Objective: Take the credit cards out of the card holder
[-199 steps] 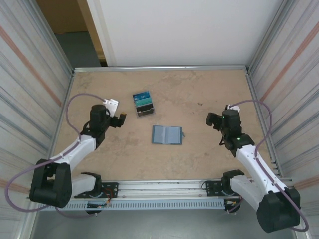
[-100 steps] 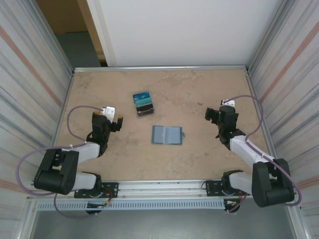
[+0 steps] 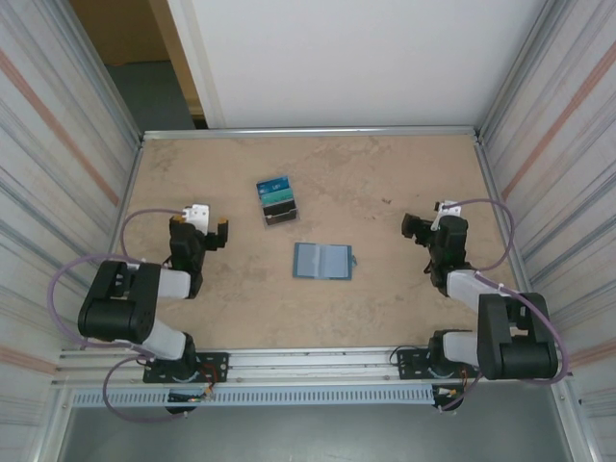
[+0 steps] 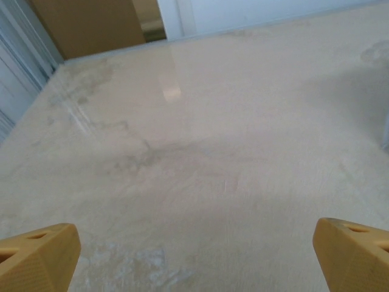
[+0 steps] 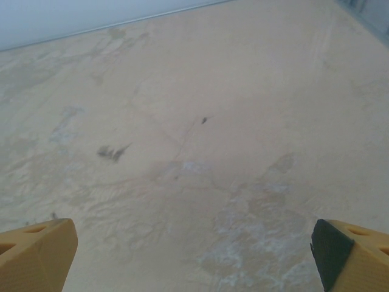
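The card holder point(image 3: 323, 261) lies flat and opened near the table's middle, its paler pocket panels facing up. The credit cards point(image 3: 277, 201) sit in a small pile behind it and to its left, blue and teal faces with one dark card at the near end. My left gripper point(image 3: 214, 234) rests low at the left side, well apart from both, open with bare table between its yellow fingertips point(image 4: 37, 255). My right gripper point(image 3: 416, 229) sits low at the right side, also open and holding nothing, its fingertips point(image 5: 36, 252) wide apart over the table.
Corrugated metal walls close in the table point(image 3: 385, 173) on the left and right, and a white panel stands behind it. A metal rail point(image 3: 308, 366) with both arm bases runs along the near edge. Dark smudges point(image 5: 112, 152) mark the surface ahead of the right gripper.
Both arms have moved, and both grippers have come a little lower. The card holder and the cards have not moved.
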You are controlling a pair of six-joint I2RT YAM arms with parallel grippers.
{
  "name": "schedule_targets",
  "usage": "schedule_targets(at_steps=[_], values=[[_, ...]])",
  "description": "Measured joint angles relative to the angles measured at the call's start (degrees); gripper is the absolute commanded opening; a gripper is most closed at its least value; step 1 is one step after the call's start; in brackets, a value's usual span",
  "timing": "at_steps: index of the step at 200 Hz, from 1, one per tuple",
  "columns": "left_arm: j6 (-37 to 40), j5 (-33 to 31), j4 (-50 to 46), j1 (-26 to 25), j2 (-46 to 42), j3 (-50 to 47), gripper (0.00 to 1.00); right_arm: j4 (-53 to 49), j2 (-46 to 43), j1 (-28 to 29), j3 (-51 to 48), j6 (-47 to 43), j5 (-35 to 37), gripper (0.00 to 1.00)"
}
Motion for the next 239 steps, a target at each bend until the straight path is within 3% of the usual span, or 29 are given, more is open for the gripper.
schedule_targets(at_steps=[44, 79, 126, 172, 239], values=[[-2.34, 8.46, -5.38, 4.11, 0.61, 4.83, 0.99, 1.22, 3.58, -0.22, 0.90, -1.46, -6.12, 0.99], [-3.23, 11.39, -6.99, 5.14, 0.61, 5.55, 0.99, 0.02, 6.45, -0.66, 5.09, -3.93, -13.20, 0.99], [-3.82, 12.68, -8.44, 5.14, 0.61, 5.55, 0.99, 0.35, 5.95, -0.63, 4.76, -4.57, -14.86, 0.99], [-3.85, 12.90, -8.44, 5.14, 0.61, 5.55, 0.99, 0.42, -0.35, 1.60, 1.44, -5.92, -13.62, 0.99], [-3.85, 12.90, -8.44, 5.14, 0.61, 5.55, 0.99, 2.60, 0.02, -4.13, 0.44, -5.42, -19.08, 0.99]])
